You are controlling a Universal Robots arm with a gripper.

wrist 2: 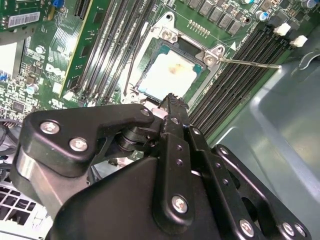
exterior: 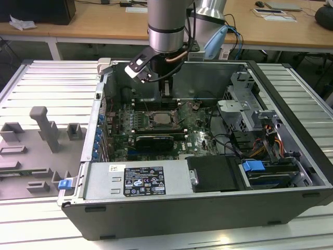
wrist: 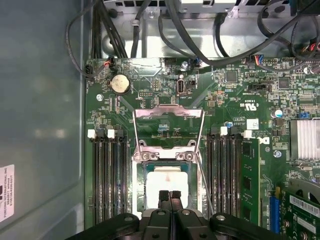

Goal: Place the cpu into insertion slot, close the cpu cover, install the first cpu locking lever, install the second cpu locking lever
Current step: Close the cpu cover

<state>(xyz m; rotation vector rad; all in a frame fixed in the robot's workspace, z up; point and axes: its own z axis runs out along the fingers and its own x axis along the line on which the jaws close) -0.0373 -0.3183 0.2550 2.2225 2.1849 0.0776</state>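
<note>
A: What stands at the exterior view's left?

B: A grey moulded fixture [exterior: 41, 140] lies there on the ribbed metal counter [exterior: 52, 83]. Just beside it is the open computer case [exterior: 208, 219].

A: And inside the case?

B: The green motherboard [exterior: 119, 125] lies flat on the case floor. Near its middle is the socket, and the cpu [wrist: 167, 182] sits in it with its pale top up. In the second wrist view, a small brownish mark shows on that top.

A: Is the cpu cover down?

B: No. The cpu cover [wrist: 168, 113] is swung open, off the socket, on the side toward the round coin battery [wrist: 120, 84]. The board shows through its cut-out centre. A thin wire lever [wrist 2: 250, 63] reaches out from a corner of the socket over the memory slots [wrist 2: 235, 80].

A: Where is the claw?

B: The claw [wrist: 170, 194] hangs from the arm directly over the cpu. Its two fingers are pressed together and nothing is between them. I cannot tell if they touch the chip.

A: And at the exterior view's right?

B: A silvery drive cage [exterior: 242, 101] stands at the far side, and a blue connector [exterior: 255, 167] with cables lies nearer.
</note>
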